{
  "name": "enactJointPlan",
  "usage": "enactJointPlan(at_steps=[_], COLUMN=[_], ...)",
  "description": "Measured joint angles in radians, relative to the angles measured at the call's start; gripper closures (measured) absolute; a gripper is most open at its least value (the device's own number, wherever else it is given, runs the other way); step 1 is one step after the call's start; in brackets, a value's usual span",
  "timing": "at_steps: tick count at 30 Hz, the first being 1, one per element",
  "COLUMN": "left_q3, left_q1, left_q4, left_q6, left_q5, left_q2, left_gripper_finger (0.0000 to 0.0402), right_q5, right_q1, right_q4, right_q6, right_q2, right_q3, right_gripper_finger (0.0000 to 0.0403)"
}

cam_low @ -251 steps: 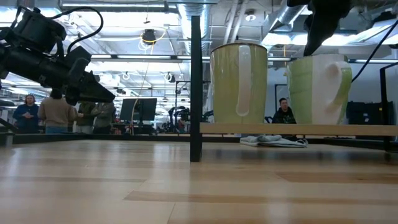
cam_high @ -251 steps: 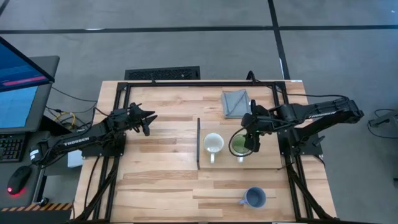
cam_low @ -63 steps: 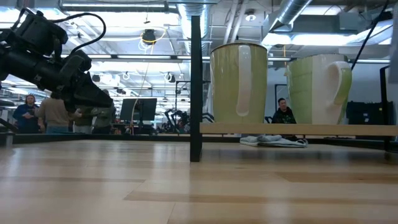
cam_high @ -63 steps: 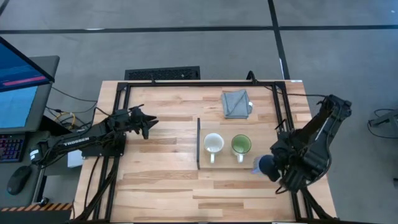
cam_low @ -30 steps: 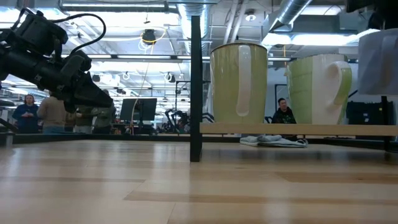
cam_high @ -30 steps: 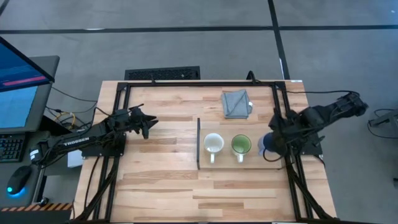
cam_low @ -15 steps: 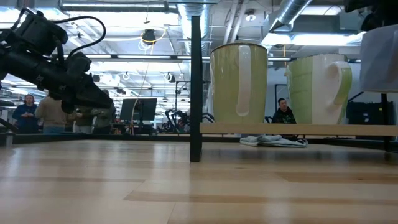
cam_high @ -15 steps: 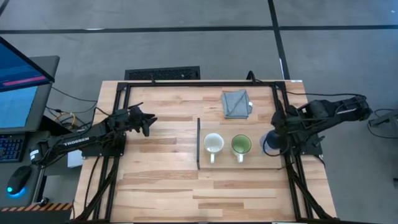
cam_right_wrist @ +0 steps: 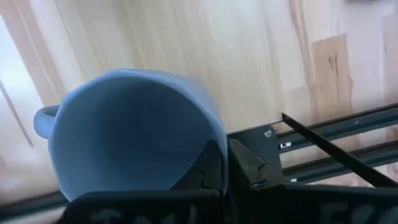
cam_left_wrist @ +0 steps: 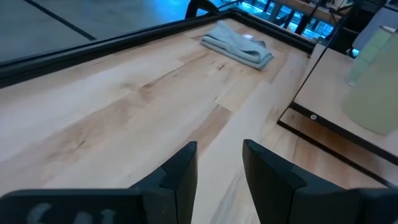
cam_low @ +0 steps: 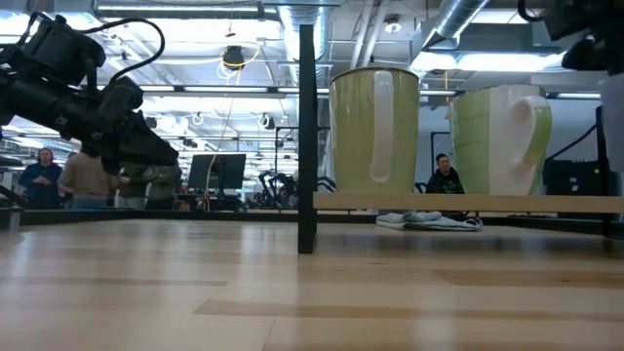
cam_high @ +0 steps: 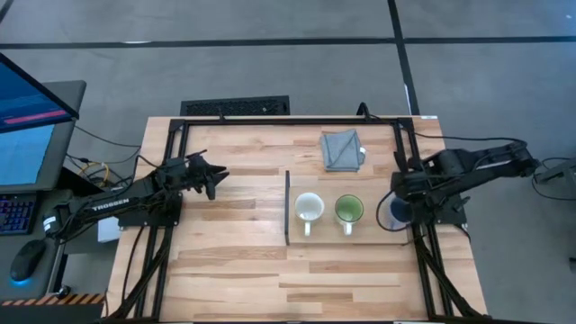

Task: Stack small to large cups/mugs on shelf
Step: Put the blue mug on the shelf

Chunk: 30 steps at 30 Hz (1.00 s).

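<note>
On the light-wood shelf stand a cream-white mug and a white mug with a green inside, both upright. My right gripper is shut on the blue-grey mug over the shelf's right end. That mug shows at the right edge of the low view; I cannot tell whether its base rests on the shelf. My left gripper hovers open over the table's left half, with nothing between its fingers. My right gripper pinches the blue-grey mug's wall at the rim, one finger inside the mug and one outside. This is the side opposite the handle. The fingers come from above, and the mug stays upright with its mouth up.
A folded grey cloth lies on the table behind the shelf. A thin dark strip stands along the shelf's left edge. The black frame rail runs just right of the held mug. People stand in the room beyond the table.
My right gripper has picked up the blue-grey mug from the table in front of the shelf and brought it over the shelf's right end, keeping it upright. The arm has drawn back toward the table's right edge.
</note>
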Motion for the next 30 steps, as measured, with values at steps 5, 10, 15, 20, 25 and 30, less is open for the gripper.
enactJointPlan(at_steps=[5, 10, 15, 20, 25, 30], left_q3=[0.0, 0.0, 0.0, 0.0, 0.0, 0.0], left_q1=[0.0, 0.0, 0.0, 0.0, 0.0, 0.0], left_q4=[0.0, 0.0, 0.0, 0.0, 0.0, -0.001], left_q6=[-0.031, -0.042, -0.043, -0.044, -0.044, -0.044], left_q5=[0.0, -0.001, -0.004, -0.005, -0.007, -0.007], left_q2=[0.0, 0.0, 0.0, 0.0, 0.0, 0.0], left_gripper_finger=[0.0283, 0.0283, 0.0283, 0.0283, 0.0283, 0.0283], right_q5=[-0.008, -0.008, -0.008, -0.008, -0.008, -0.009], right_q1=[0.0, 0.0, 0.0, 0.0, 0.0, -0.012], right_q4=[0.009, 0.043, 0.066, 0.068, 0.112, 0.153], right_q6=[-0.044, -0.09, -0.159, -0.22, -0.301, -0.329], right_q2=[0.012, 0.015, 0.041, 0.094, 0.137, 0.152], right_q3=[-0.033, -0.033, -0.033, -0.033, -0.033, -0.033], right_gripper_finger=[0.0386, 0.0386, 0.0386, 0.0386, 0.0386, 0.0386])
